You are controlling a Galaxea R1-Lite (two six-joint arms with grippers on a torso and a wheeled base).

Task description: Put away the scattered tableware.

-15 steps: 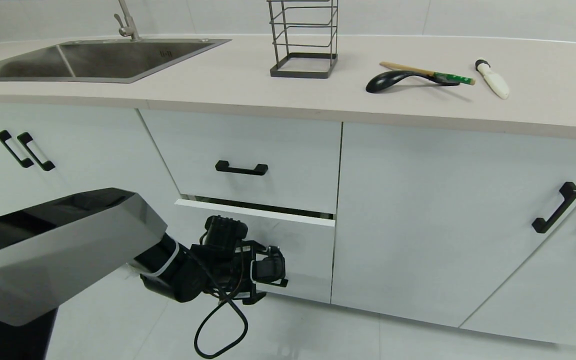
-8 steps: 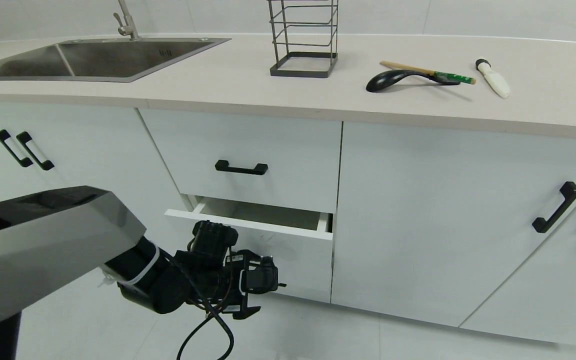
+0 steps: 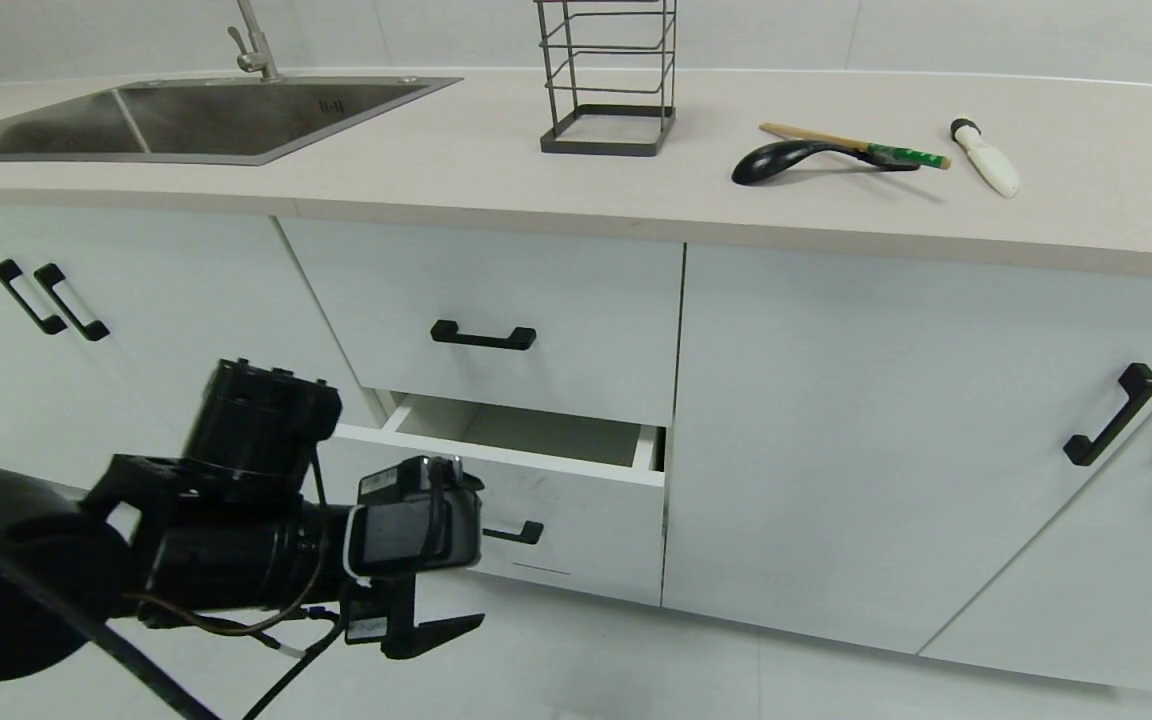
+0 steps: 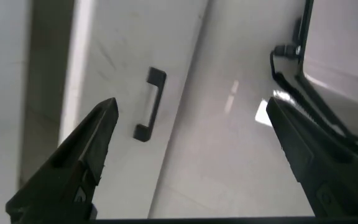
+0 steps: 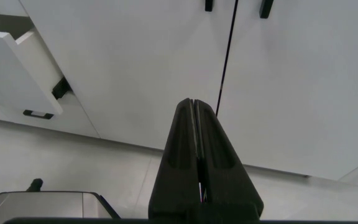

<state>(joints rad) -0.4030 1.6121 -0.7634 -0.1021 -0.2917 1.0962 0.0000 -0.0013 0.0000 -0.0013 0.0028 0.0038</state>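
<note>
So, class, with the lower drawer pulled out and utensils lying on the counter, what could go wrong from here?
The lower drawer is only partly open, so a lowered utensil may strike the upper drawer front or miss. The handle of the black spoon overlaps the chopsticks; lifting one could drag the other.

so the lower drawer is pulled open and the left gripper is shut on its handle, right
Not quite. The left gripper is open, not shut on the handle. The left wrist view shows its fingers spread wide, with the handle lying beyond them, untouched. The rest holds: the lower drawer is pulled open.
</note>
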